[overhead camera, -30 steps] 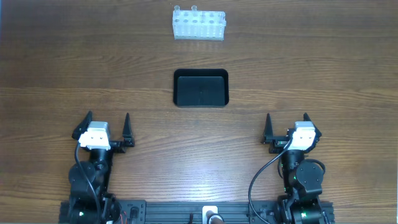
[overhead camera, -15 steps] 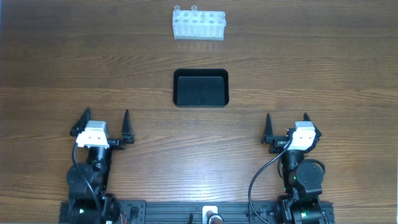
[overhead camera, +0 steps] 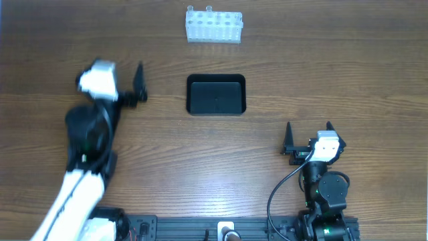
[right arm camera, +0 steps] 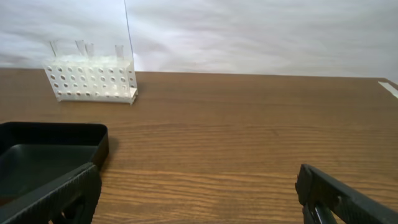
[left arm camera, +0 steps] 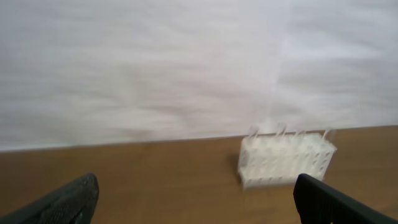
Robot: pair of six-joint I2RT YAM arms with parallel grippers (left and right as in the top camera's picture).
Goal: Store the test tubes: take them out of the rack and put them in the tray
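Top view: wood table (overhead camera: 348,60); rack (overhead camera: 213,27) of test tubes (overhead camera: 208,9) stood at 12 o'clock, tray (overhead camera: 216,94) central; left gripper (overhead camera: 118,72) and right gripper (overhead camera: 308,136) gaped empty, clear of both. Left wrist view: white wall (left arm camera: 155,62); rack at 4 o'clock. Right wrist view: rack at 11 o'clock.

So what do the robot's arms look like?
Both arms are black with white wrists. The left gripper and right gripper each have two pointed black fingers. A black cable loops beside the right arm. The left arm also has a long white part.
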